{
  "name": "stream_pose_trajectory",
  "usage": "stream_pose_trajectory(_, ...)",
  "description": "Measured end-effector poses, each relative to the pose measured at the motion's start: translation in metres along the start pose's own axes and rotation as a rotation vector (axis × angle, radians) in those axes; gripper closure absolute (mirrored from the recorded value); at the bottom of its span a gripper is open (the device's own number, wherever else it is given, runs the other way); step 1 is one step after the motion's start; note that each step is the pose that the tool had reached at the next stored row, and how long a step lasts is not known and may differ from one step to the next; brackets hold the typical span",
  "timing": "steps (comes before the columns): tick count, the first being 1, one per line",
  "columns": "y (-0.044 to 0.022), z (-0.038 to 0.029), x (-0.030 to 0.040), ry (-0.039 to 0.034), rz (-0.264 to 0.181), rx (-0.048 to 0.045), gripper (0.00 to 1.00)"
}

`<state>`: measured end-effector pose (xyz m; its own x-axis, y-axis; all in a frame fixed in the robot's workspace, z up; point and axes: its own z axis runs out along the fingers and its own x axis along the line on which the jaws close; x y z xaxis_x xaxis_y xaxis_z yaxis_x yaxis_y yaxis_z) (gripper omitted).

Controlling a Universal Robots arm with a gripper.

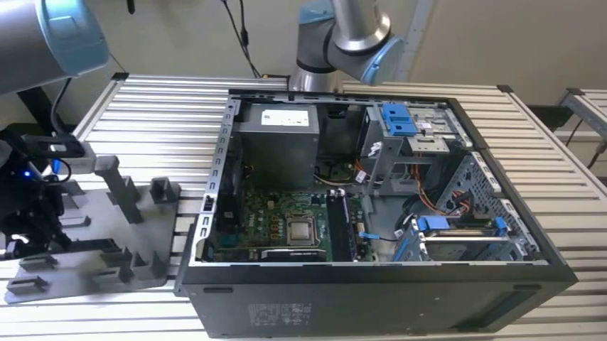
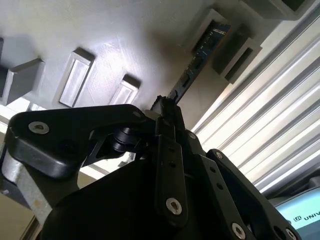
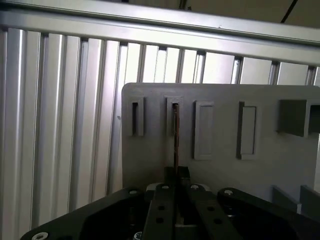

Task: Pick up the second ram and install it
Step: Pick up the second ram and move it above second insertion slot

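The second ram is a thin dark stick standing on edge in the grey tray, its far end seated in a slot post. The second wrist view shows its chips and blue-printed end running between two posts. My gripper has its fingers drawn together on the stick's near end, with the fingertip right against it. In the exterior view the gripper hangs low over the tray at that view's left.
An open black computer case lies at the exterior view's right of the tray, holding a green motherboard, a grey power supply and blue drive brackets. Both rest on a slatted aluminium table. Upright tray posts surround the gripper.
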<state>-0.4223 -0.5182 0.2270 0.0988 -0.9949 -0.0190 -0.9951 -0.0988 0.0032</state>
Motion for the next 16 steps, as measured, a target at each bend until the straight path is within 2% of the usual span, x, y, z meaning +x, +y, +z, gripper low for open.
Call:
stream_pose_trajectory(10, 0.0000, -0.0075, -0.0002, -0.0001, 0.005, 0.0003, 0.86)
stream_pose_trajectory(16, 0.0001, -0.0153, -0.0003, -0.0001, 0.009, 0.0003, 0.86)
